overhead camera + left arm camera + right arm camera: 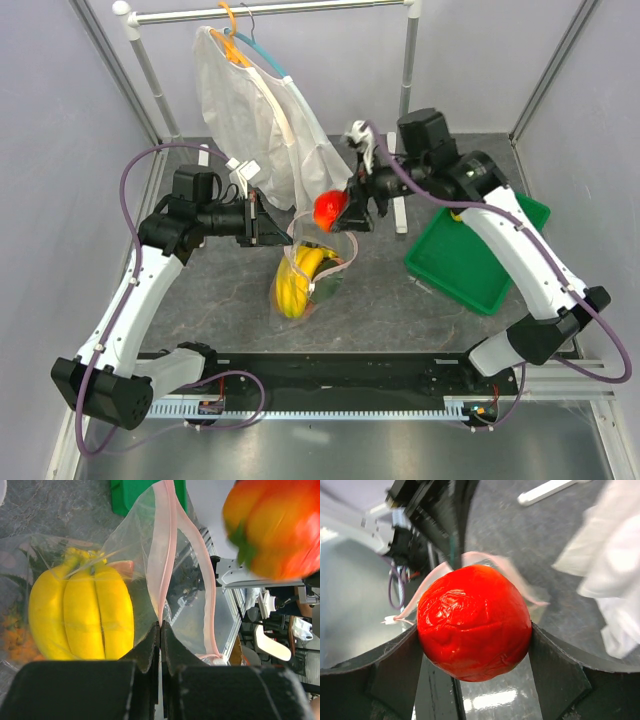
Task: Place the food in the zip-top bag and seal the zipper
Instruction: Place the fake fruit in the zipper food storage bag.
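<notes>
Pinching pinkish zipper strip (162, 555) of clear soft plastic bag (127, 547) with tightly clenched left gripper (161, 630), holding bag mouth open. Grasping round glossy red toy food (470, 605) in wide-spread right gripper (475, 630), poised just above that open mouth. Noting yellow toy banana bunch (80, 612) inside bag, green plastic tray (480, 265) well apart.

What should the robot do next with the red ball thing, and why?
Probably lower the right gripper slightly and drop the red food into the bag. It hangs just above the mouth, which the left gripper pinches open by the zipper; bananas are already inside.
</notes>
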Motion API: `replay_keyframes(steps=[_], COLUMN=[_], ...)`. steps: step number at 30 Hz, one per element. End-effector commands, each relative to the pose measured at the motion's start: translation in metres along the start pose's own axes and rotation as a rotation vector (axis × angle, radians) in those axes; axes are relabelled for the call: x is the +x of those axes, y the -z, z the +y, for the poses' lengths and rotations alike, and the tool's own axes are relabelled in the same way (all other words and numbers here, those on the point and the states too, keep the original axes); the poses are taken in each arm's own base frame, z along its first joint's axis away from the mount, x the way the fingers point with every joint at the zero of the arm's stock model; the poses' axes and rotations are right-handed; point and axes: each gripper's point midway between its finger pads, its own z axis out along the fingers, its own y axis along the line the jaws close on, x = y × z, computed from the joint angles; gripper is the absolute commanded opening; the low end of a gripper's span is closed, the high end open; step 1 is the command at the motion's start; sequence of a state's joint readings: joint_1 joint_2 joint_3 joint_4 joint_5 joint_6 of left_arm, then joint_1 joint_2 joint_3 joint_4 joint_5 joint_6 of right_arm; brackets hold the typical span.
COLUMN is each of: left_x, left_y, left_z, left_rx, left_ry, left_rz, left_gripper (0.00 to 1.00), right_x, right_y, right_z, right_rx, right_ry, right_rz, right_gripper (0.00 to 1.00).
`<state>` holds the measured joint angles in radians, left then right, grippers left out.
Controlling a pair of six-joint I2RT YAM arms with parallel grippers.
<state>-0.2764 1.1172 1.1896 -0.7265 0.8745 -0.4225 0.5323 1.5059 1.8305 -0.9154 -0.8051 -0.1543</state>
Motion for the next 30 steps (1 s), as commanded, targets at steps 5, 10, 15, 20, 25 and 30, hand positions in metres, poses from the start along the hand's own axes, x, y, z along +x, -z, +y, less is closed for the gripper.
replay_keyframes(steps=[5,10,15,20,25,30], left_x=[-0.002,-0.002,-0.001,-0.002,-0.002,0.001], left_y=[0.006,0.006,0.007,0.009,0.009,0.011], left_z=[-0.011,-0.012,-0.014,-0.014,-0.014,-0.014], left_rx=[0.034,0.044,0.048,0.050,0.051,0.053], left_ry=[-0.054,-0.055,-0.059,-0.061,-0.061,-0.070], left_rz=[-0.012,-0.010,-0.011,-0.017,-0.016,-0.019], left_gripper=[0.02,0.02,0.02,0.02,0.02,0.02], right_x=[0.044,0.062,0.045,0.017,0.024,0.057], right_y=[-0.044,-0.058,-0.056,-0.041,-0.012,-0.005], right_z=[0.016,0.038,0.063,0.054,-0.008,-0.029], right_rx=[0.026,-0.044,-0.099,0.004,0.162,0.196], right_ry=[0.112,0.161,0.244,0.247,-0.001,-0.137], right_rz=[0.170,0.248,0.221,0.163,0.141,0.187], right_gripper=[0.45,0.65,0.98,0.98,0.95,0.82])
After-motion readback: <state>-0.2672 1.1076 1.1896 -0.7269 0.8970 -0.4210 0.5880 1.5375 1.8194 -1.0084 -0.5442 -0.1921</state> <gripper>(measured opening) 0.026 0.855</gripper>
